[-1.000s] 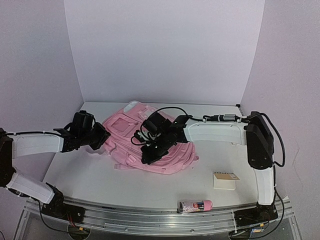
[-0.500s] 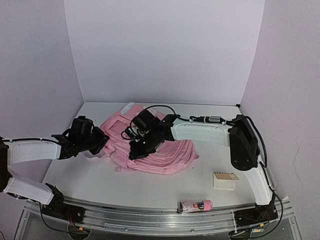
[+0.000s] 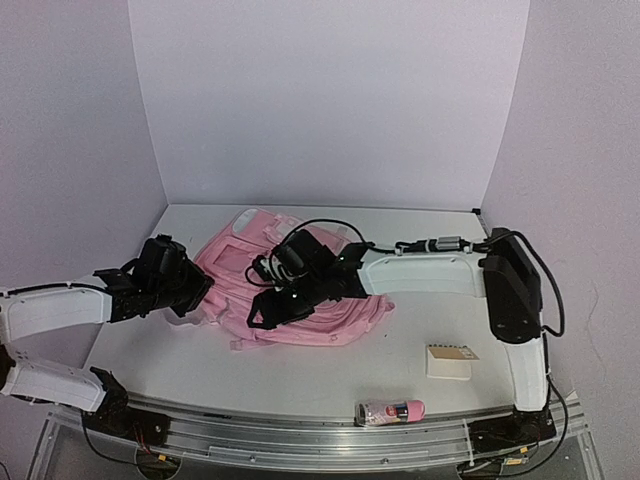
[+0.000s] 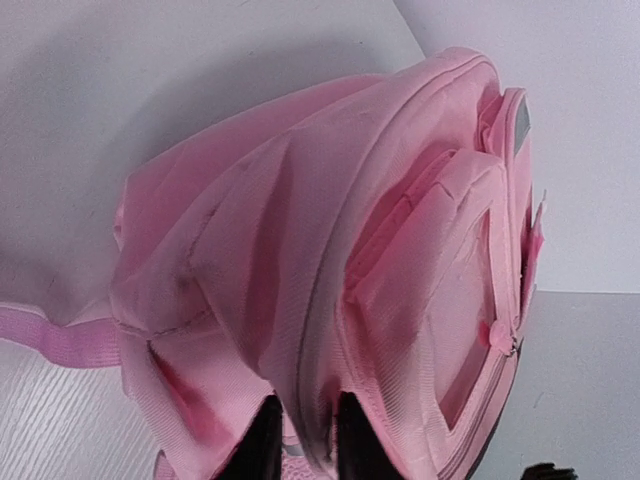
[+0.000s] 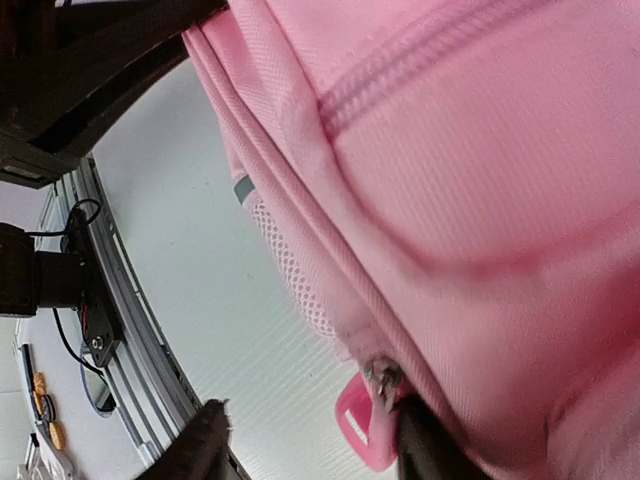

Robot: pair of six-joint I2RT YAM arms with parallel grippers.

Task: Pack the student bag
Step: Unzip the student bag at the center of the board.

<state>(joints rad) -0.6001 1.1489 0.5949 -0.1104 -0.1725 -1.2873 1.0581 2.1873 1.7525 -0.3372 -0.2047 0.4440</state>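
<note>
Nearest of all, a pink bottle [image 3: 390, 411] and a notebook [image 3: 452, 360] are seen lying on the desk [image 3: 300, 370]. They are on the near side of the student bag [image 3: 335, 322], off to its right and well apart from it. Neither has been packed yet.

The student bag is laid flat in the middle of the desk, with its long side running left to right at a small slant. At the bag's near-left edge the right gripper [image 5: 310, 440] is held with its fingers apart. The zip pull [image 5: 358, 428], a little pink tab, is found between those fingers. It is close by one of them and is not pinched. It is judged that the fingers only need to be closed on it, and then it could be drawn along the zip line.

Further back, at the bag's left edge, the left gripper [image 4: 305, 445] is seen with its fingers close together. A fold of the bag's pink cloth is still between them, but they are opening and the bag is being let go there.
</note>
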